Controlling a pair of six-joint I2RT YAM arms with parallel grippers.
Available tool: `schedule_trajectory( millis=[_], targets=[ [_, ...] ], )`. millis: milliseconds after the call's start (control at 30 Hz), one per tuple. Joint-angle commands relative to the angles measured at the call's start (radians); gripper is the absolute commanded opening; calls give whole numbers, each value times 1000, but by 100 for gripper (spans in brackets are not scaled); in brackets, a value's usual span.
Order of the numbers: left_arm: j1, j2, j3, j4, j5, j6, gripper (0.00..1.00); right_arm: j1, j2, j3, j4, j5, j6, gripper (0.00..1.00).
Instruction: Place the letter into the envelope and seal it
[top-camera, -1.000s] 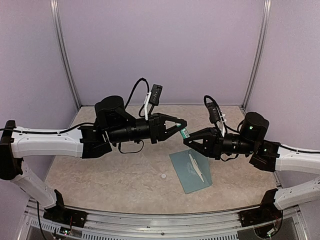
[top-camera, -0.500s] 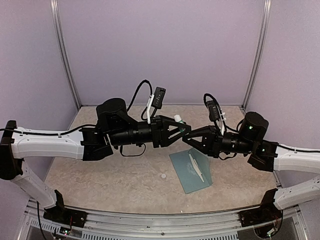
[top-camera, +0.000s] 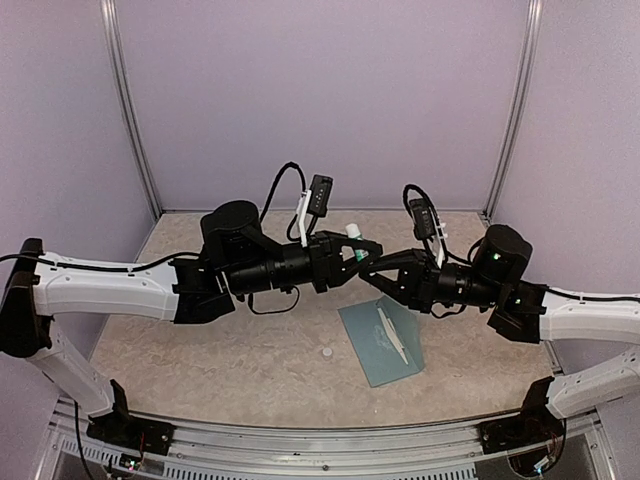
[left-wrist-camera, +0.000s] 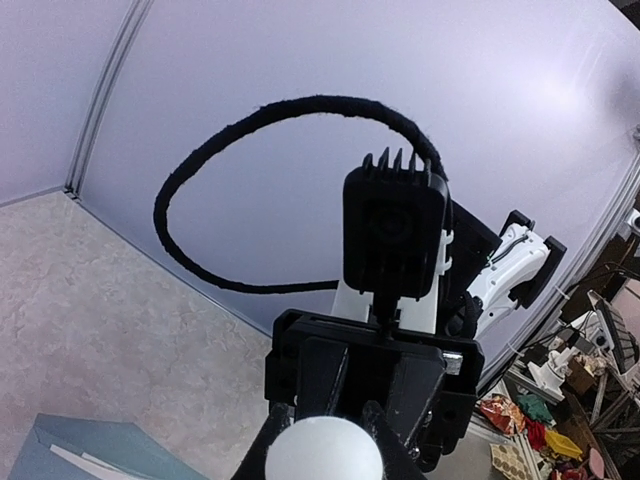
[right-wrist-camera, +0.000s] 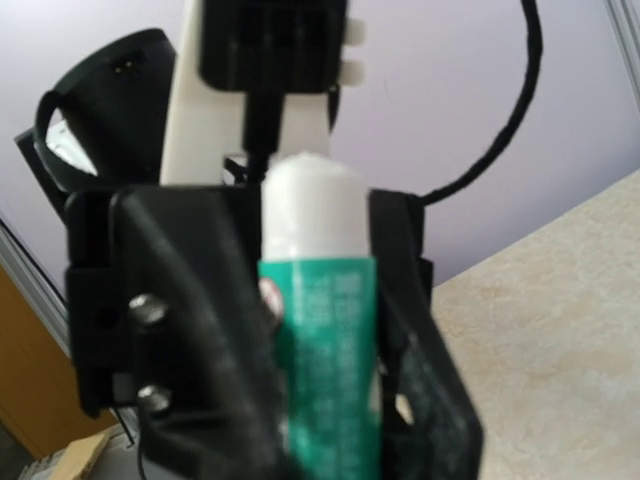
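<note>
Teal envelope (top-camera: 365, 345) whole only overhead | right jaws grip glue stick (right-wrist-camera: 320, 330); left jaws unclear

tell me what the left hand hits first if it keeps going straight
Most likely the glue stick, whose white cap sits right at the tips of the left hand. The right hand is just behind and seems to grip it.

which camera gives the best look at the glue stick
The right wrist view: the glue stick fills the frame, green label and white end clear. The top view shows only the white cap and a bit of green; the left wrist view just its round white end.
</note>
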Motion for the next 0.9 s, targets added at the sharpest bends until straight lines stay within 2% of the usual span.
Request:
schedule_trajectory(
  millis=[0,67,133,200,267,333,500,667,767,867],
  targets=[
    [-22,16,14,12,-2,1,17,9,13,-1,59,30,16,0],
    [-23,17,13,7,-15,2,11,8,18,-2,58,27,17,1],
    [-23,12,9,-4,-46,2,8,8,12,-5,46,33,12,9],
    [-18,4,2,-26,-86,1,6,8,-13,-6,4,59,-12,34],
    [-5,-3,-13,-45,-109,-8,6,8,-51,-4,-77,120,-40,54],
    [11,-12,-35,-56,-121,-21,6,-6,-85,8,-228,213,-64,64],
    [49,-4,-71,-119,-163,-25,6,-149,-84,11,-483,320,-78,75],
    [77,82,-93,-136,-170,-45,5,-335,-8,-62,-531,251,-46,81],
    [90,155,-82,-145,-176,-49,5,-416,33,-100,-520,225,-26,80],
    [97,229,-56,-154,-167,-50,5,-492,60,-137,-501,209,-6,71]
  ],
)
